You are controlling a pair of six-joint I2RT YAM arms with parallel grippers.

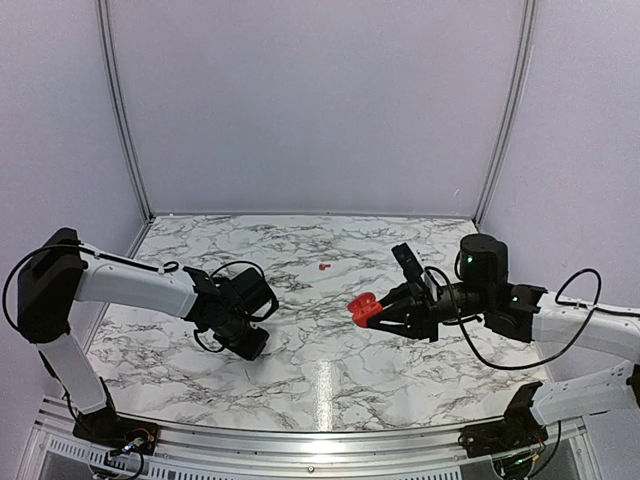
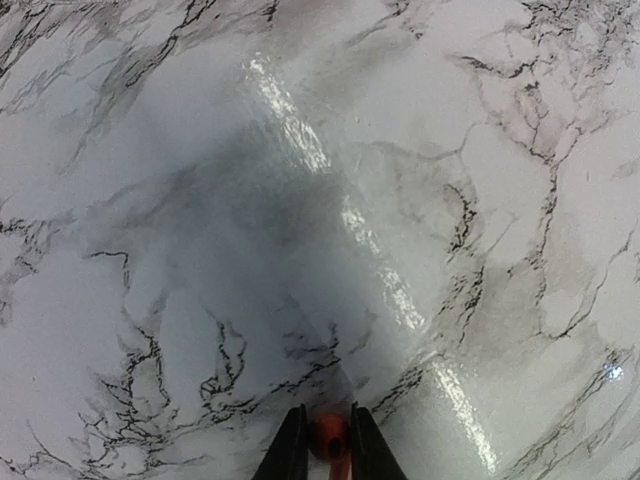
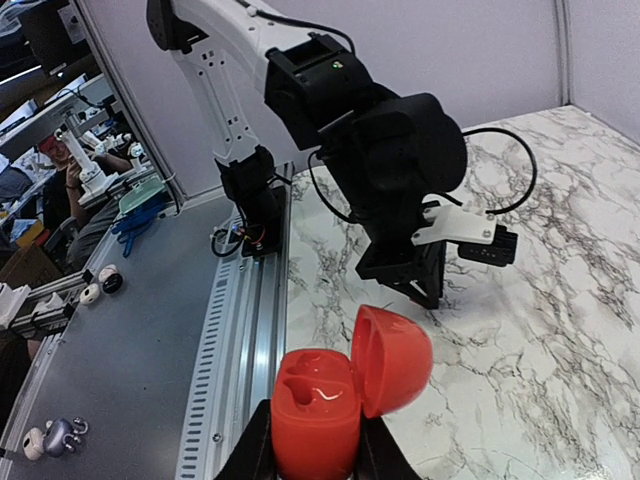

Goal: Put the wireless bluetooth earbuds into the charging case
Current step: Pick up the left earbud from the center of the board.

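My left gripper (image 1: 253,343) points down at the marble table (image 1: 330,380), left of centre. In the left wrist view it (image 2: 328,445) is slightly open around a tiny red earbud (image 2: 328,434) just above the surface. A second red earbud (image 1: 323,267) lies on the table farther back, near the middle. My right gripper (image 1: 374,312) is shut on the round red charging case (image 1: 364,307), held above the table at centre right. In the right wrist view the case (image 3: 315,415) sits between the fingers with its lid (image 3: 395,360) swung open to the right, and both hollows look empty.
An aluminium rail (image 3: 245,330) edges the table on the near side, with a grey bench (image 3: 120,330) of small parts beyond it. The left arm (image 3: 400,160) stands across from the case. Pale walls (image 1: 320,100) close off the back and sides.
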